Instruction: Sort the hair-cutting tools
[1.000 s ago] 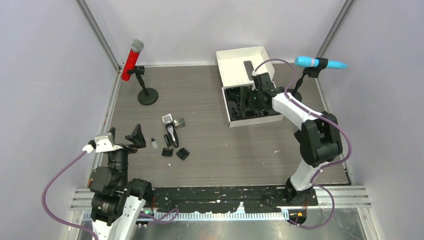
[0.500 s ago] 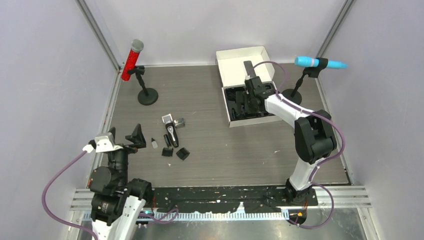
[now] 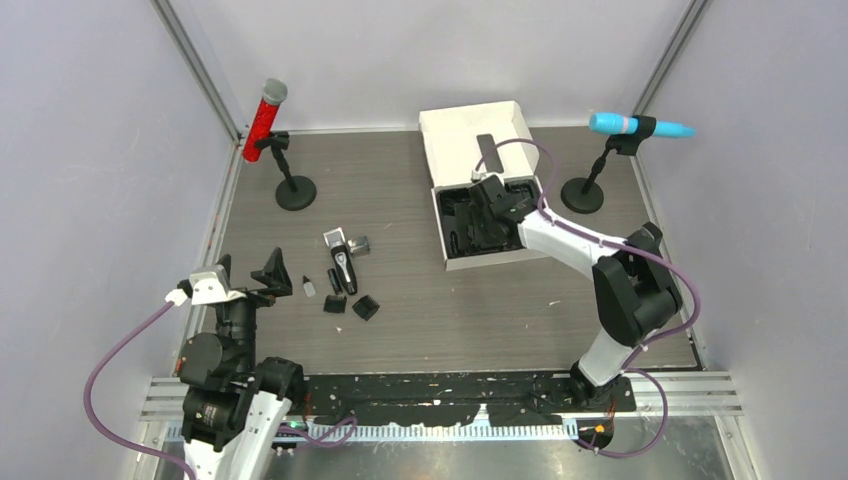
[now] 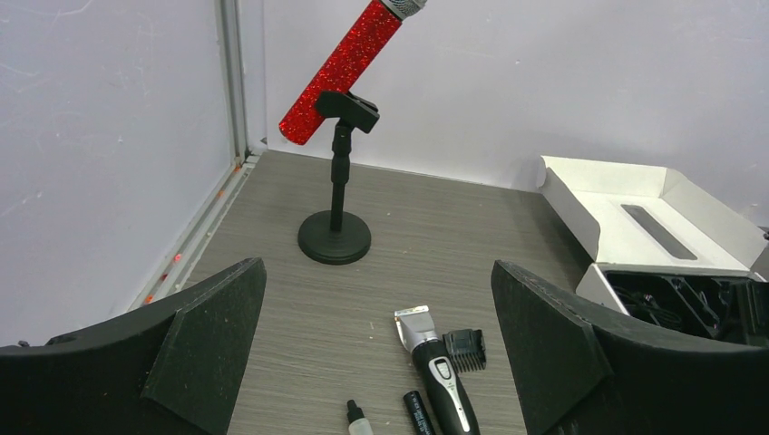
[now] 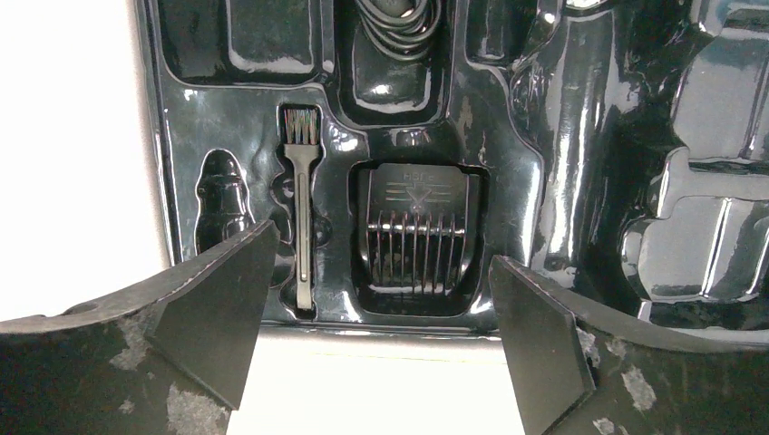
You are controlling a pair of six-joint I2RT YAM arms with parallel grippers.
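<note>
The black-and-silver hair clipper lies on the table left of centre; it also shows in the left wrist view. Small black comb attachments lie beside it and in front of it; one comb shows in the left wrist view. My left gripper is open and empty, to the left of the clipper. My right gripper is open and empty over the black tray, above one comb seated in a slot.
The white box with its black tray sits at back centre-right. A small brush lies in the tray. A red microphone stands back left, a blue one back right. A small bottle lies by the clipper.
The right arm has moved toward the front and slightly left over the tray, and the white box has shifted left and toward the front with it. The left arm has not moved.
</note>
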